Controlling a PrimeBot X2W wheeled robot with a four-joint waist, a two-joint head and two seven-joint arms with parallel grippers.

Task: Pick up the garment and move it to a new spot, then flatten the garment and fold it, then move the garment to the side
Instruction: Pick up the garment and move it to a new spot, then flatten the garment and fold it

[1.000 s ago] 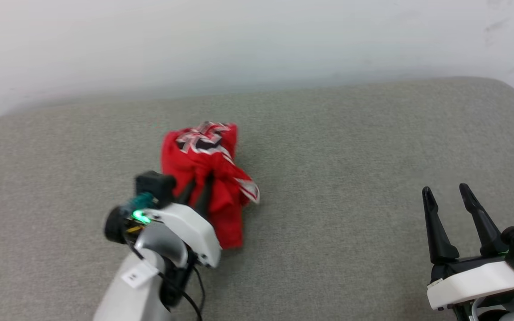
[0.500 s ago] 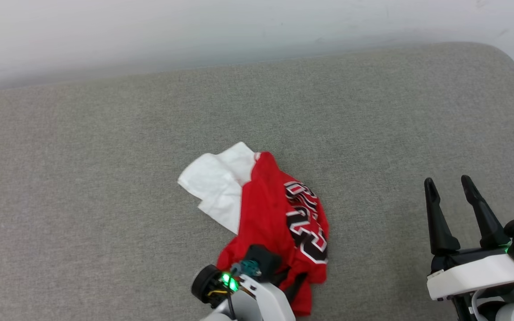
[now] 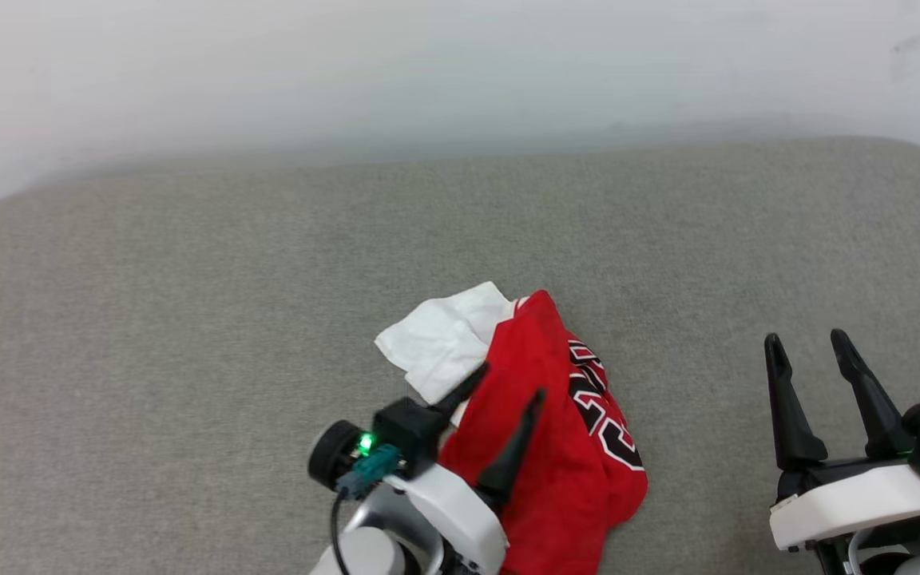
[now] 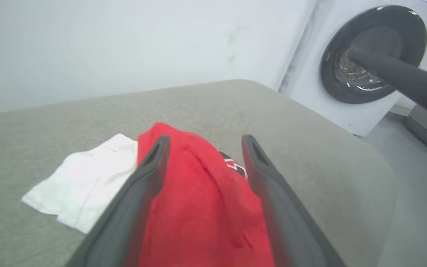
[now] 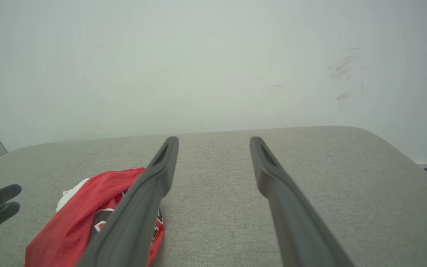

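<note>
The garment (image 3: 580, 471) lies crumpled on the grey padded surface (image 3: 188, 319), red with black-and-white lettering along its right side and a white sleeve (image 3: 444, 339) spread to its far left. My left gripper (image 3: 511, 381) hovers open over the red cloth, one finger on each side of the raised fold. The left wrist view has the garment (image 4: 198, 207) between the spread fingers of the left gripper (image 4: 205, 138). My right gripper (image 3: 805, 337) stands open and empty at the lower right, well clear of the cloth. In the right wrist view the garment (image 5: 72, 222) sits left of the right gripper (image 5: 214, 139).
A white wall (image 3: 460, 72) runs behind the surface, whose far corners are rounded. A white washing machine (image 4: 369, 55) with a dark round door stands past the surface's right end, above the floor (image 4: 413, 207).
The left gripper carried the bunched garment nearer and to the right, laid it down and has now opened off it. The head camera shifted. The right gripper stayed open and still.
</note>
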